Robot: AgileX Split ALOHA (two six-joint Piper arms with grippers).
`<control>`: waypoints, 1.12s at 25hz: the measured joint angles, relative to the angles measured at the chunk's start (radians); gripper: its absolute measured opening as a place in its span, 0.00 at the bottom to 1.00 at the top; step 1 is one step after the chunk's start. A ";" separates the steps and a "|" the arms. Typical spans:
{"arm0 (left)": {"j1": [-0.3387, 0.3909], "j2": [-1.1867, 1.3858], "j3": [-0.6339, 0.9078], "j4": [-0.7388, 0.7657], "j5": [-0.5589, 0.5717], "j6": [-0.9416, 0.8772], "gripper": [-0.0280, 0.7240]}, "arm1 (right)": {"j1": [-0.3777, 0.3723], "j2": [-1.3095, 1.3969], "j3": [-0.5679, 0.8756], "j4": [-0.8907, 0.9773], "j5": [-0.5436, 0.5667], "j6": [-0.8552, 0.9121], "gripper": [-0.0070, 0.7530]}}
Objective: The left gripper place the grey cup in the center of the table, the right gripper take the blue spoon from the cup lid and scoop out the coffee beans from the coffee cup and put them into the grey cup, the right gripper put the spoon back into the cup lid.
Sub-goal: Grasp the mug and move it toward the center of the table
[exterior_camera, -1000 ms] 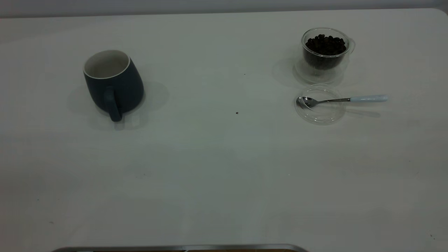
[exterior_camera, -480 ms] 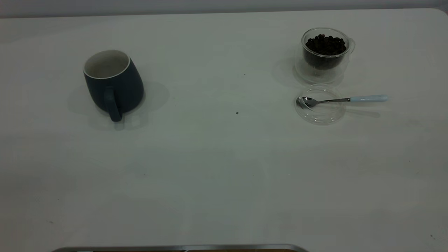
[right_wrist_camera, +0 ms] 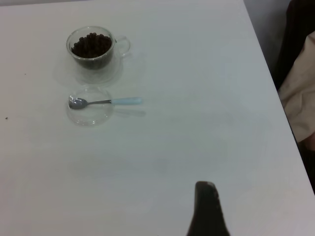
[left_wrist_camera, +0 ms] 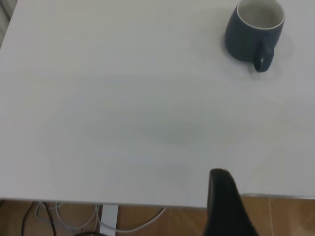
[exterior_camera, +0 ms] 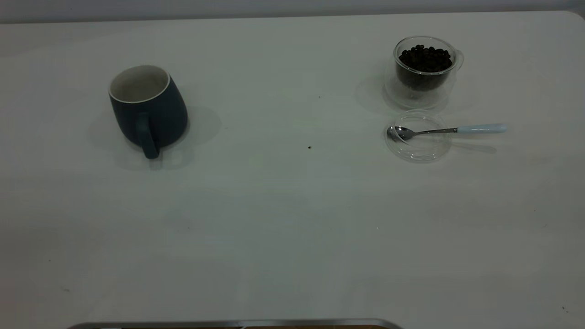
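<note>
Slate blue-grey ceramic, white inside with a thin white rim: the grey cup (exterior_camera: 148,108) stands upright on the left part of the table (exterior_camera: 274,228), loop handle facing the near edge, well off centre. Step 1 of the task is not yet done.

Left gripper (left_wrist_camera: 224,206): only 1 dark finger shows in its wrist view, low over the near table edge, well apart from the mug; whether it is open or closed cannot be told. Right gripper (right_wrist_camera: 206,211): likewise 1 dark finger, well apart from its items; state cannot be told.

Recommendation for the step in hand: approach the mug from above or by the handle, grip the rounded wall or rim squarely, since glazed ceramic is likely slippery, lift little, and set it down between both groups of items.

Right side: the coffee cup (exterior_camera: 424,68), clear double-walled glass, holds the coffee beans (exterior_camera: 426,57), dark and heaped. Just in front lies the cup lid (exterior_camera: 418,148), a shallow clear disc; the blue spoon (exterior_camera: 445,130) rests with its steel bowl inside it, pale handle overhanging to the right
</note>
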 joint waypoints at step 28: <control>0.000 1.505 -0.546 0.129 -0.458 -0.169 0.70 | 0.000 0.000 0.000 0.000 0.000 0.000 0.79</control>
